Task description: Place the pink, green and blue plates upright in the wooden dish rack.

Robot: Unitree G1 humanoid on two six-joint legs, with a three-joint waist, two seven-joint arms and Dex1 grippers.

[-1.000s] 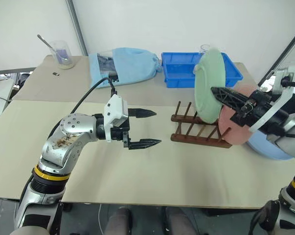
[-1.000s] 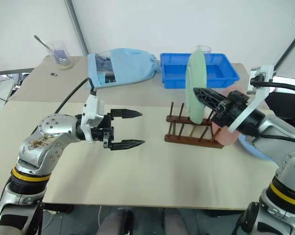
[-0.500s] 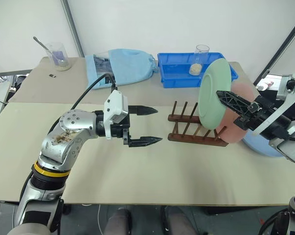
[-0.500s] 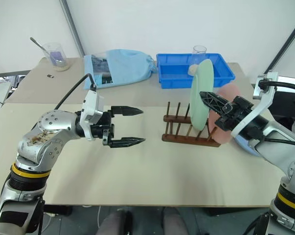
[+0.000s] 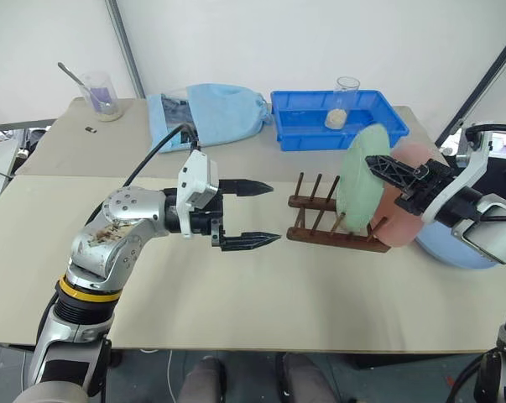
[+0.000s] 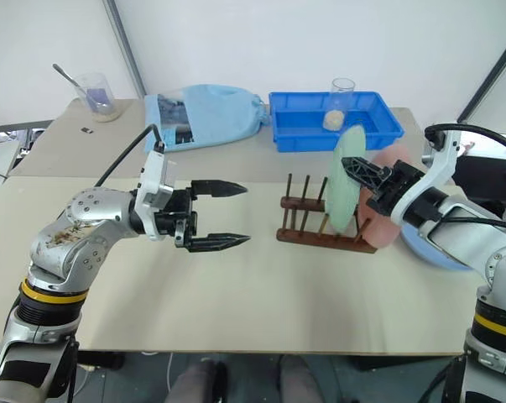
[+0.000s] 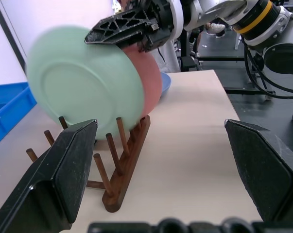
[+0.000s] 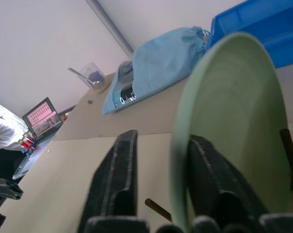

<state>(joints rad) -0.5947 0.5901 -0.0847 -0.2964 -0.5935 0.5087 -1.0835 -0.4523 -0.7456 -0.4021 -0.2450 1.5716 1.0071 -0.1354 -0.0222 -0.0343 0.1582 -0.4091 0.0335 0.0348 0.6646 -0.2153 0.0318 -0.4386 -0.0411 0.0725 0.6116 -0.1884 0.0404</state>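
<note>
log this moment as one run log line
green plate upright in rack beside pink plate | right end effector open astride green plate rim | left end effector open, empty | blue plate flat on table

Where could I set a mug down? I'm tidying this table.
Free: the front of the table, near the edge; also the strip between the bag and left gripper. Crowded: the right end, with rack, green plate, pink plate, blue plate, right gripper.

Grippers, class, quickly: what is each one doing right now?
Left gripper: open, holding nothing.
Right gripper: jaws apart around the green plate's rim; plate stands in the wooden dish rack.
</note>
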